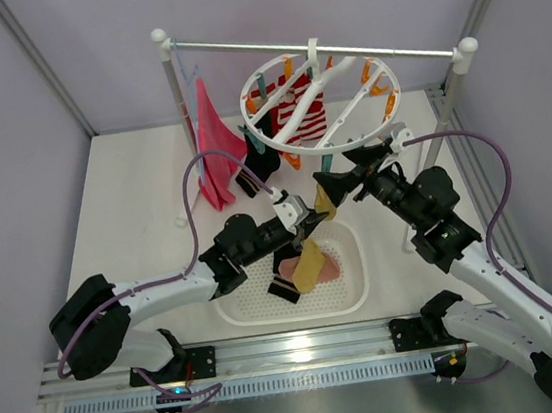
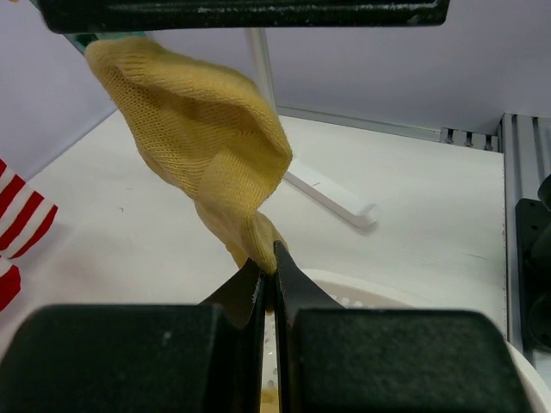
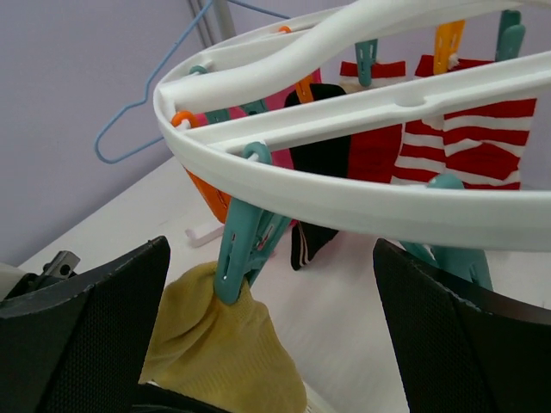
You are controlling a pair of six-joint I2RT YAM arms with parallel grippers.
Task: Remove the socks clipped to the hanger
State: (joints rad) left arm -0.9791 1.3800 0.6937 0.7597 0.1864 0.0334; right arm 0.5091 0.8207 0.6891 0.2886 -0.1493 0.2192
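Observation:
The white ring hanger (image 1: 321, 100) hangs from the rail. Red-and-white striped socks (image 1: 299, 108) and a black sock (image 1: 262, 158) are clipped to it. A mustard yellow sock (image 1: 324, 201) hangs from a teal clip (image 3: 241, 249) on the ring's near edge. My left gripper (image 1: 302, 215) is shut on this sock's lower end (image 2: 207, 146). My right gripper (image 1: 352, 169) is open just under the ring, its fingers (image 3: 86, 327) either side of the teal clip and the yellow sock (image 3: 224, 353), touching neither.
A white perforated basket (image 1: 294, 310) below holds another yellow sock (image 1: 310, 263), a pale pink one (image 1: 332, 270) and a black one (image 1: 285, 281). A magenta cloth (image 1: 213, 144) hangs on the white-posted rack (image 1: 317, 45). The rack's foot (image 2: 331, 189) lies on the table.

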